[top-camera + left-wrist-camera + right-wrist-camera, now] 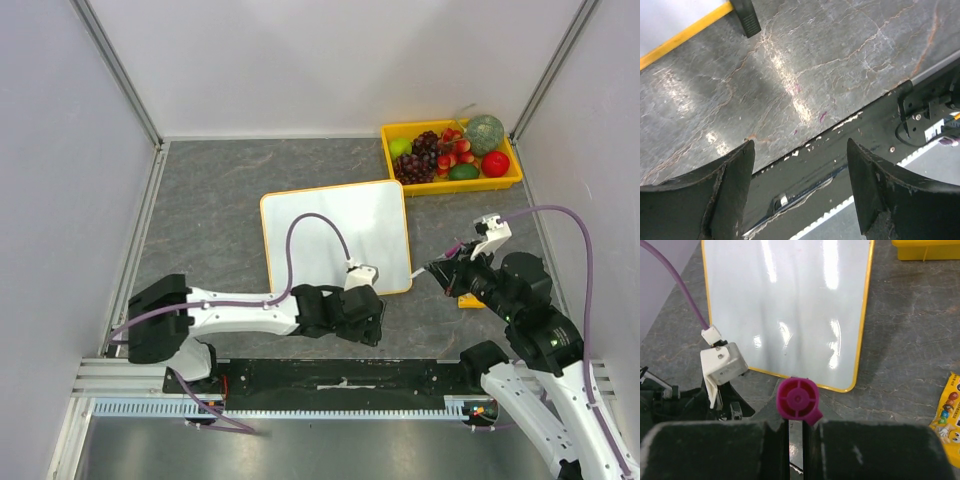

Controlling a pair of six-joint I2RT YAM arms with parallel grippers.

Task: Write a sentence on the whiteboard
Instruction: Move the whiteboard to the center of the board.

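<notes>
The whiteboard lies flat on the worktop, just ahead of the right claw and just beyond the left claw. Its surface looks blank, so the writing seems not yet begun. The right claw is clamped shut on a marker, whose round magenta end faces the wrist camera; whether the writing tip is bare I cannot tell. To write well, I judge the tip should come down near the board's far left corner, press lightly and run in even strokes without shoving the board. The left claw stands wide apart and empty over bare worktop, near the board's black foot, touching nothing visible. Well beyond the right claw sits a yellow tray of fruit, and a yellow packet lies just to that claw's right.
</notes>
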